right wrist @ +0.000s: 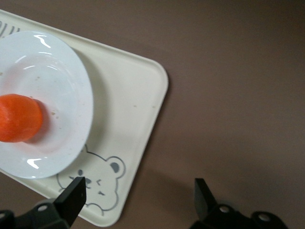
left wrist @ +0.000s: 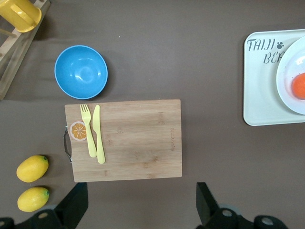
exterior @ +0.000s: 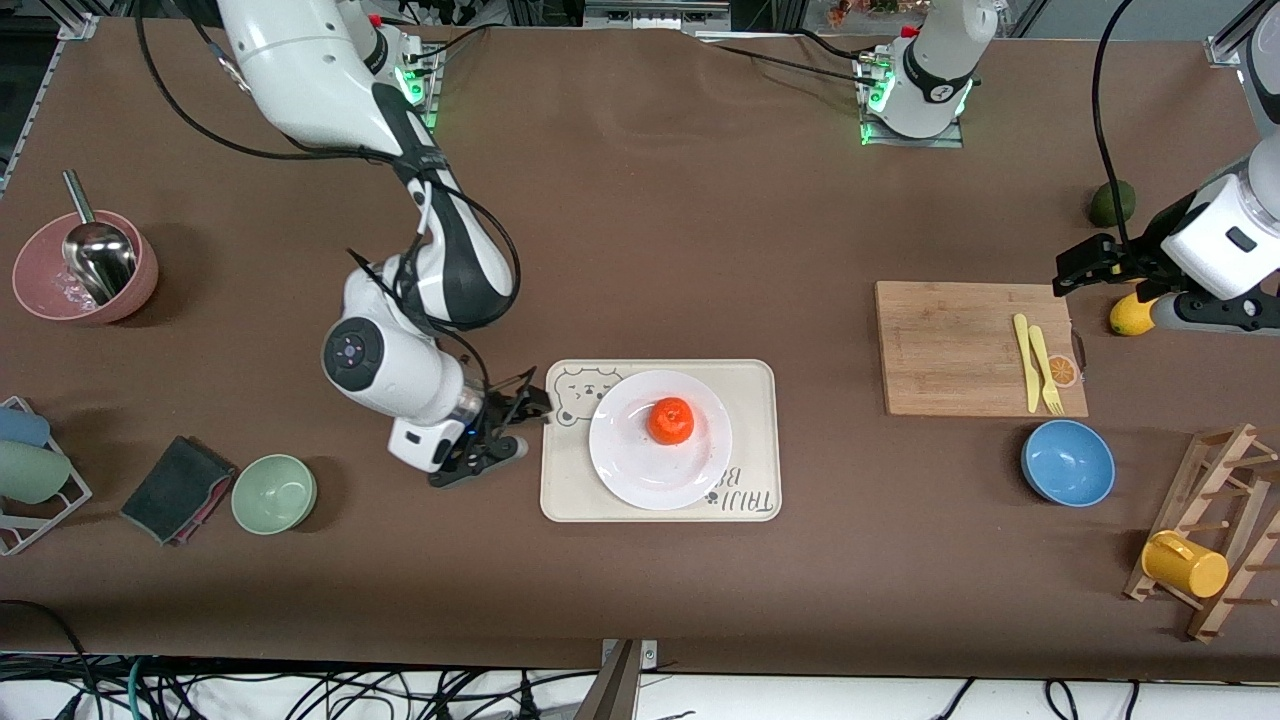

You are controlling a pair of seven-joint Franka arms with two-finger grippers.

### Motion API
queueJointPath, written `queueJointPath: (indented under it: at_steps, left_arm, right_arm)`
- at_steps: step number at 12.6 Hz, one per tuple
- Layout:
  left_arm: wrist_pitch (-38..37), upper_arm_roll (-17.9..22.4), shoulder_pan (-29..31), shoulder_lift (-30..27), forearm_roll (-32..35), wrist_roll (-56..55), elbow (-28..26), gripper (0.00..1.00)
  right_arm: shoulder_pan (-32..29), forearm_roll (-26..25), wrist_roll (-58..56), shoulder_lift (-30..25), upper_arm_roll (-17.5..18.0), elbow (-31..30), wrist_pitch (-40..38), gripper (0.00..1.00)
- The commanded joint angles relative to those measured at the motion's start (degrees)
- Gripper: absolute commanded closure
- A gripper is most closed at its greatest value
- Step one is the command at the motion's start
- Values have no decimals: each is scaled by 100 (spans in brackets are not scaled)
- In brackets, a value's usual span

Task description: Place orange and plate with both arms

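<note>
Risk: we could nudge the tray (exterior: 762, 440) on retreat, sliding the plate (exterior: 625, 465) | Pose: right claw (exterior: 524, 423) low at the tray's bear corner, spread wide, empty; left claw (exterior: 1085, 262) waits over the cutting board (exterior: 950, 345), wide, empty | orange (exterior: 670, 420) sits on plate, on tray

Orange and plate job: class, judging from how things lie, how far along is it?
Looks done: the orange sits on the white plate, which rests on the bear-print tray. In hand: nothing; the right end effector is open beside the tray, and the left end effector waits open by the cutting board. Left: apparently nothing.
</note>
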Motion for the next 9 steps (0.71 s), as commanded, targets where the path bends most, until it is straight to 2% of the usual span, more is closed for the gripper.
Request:
queueJointPath:
  at_steps: [1, 3, 5, 7, 9]
  left_arm:
    - [45, 29, -3, -62, -88, 92, -54, 0]
    - [45, 29, -11, -62, -88, 92, -63, 0]
    - [45, 29, -3, -62, -88, 92, -63, 0]
    - [45, 29, -11, -62, -88, 92, -63, 0]
    - [45, 29, -11, -62, -88, 92, -63, 0]
  right_arm:
    - [27, -953, 31, -872, -449, -361, -747, 0]
    - [27, -1429, -73, -1434, -818, -344, -1108, 0]
    - [-278, -1458, -83, -2075, -785, -378, -2010, 0]
    - [-944, -1501, -4, -2604, -461, -370, -2864, 0]
    - [-1814, -1519, 23, -2982, 109, -483, -3402, 0]
